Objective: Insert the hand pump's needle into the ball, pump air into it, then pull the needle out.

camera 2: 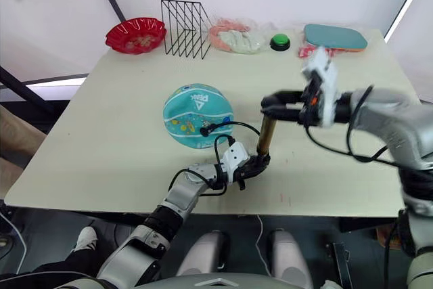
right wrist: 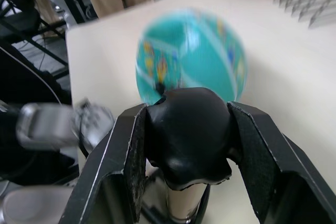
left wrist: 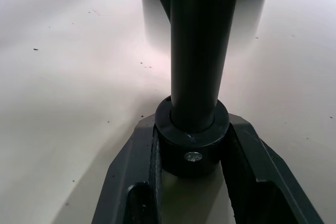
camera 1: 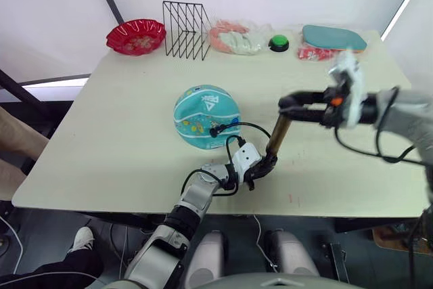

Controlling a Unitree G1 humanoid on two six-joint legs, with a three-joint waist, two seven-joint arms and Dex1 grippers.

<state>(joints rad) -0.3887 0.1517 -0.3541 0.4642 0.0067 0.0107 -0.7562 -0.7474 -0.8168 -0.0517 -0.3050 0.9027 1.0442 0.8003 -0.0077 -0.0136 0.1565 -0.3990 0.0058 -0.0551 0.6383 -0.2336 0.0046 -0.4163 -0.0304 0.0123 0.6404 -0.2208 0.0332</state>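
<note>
Left gripper [camera 1: 260, 170] clamps the gold-bronze hand pump's [camera 1: 277, 135] base to steady it; right gripper [camera 1: 289, 107] grips its black T-handle to pump the teal rubber ball [camera 1: 203, 114].

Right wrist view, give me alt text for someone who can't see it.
The right hand is closed around the black T-handle of the hand pump, with the gold barrel dropping below it. Beyond sits the teal ball on a pale table, with the pump's hose fitting at its side; the left hand is near the pump's base.
</note>
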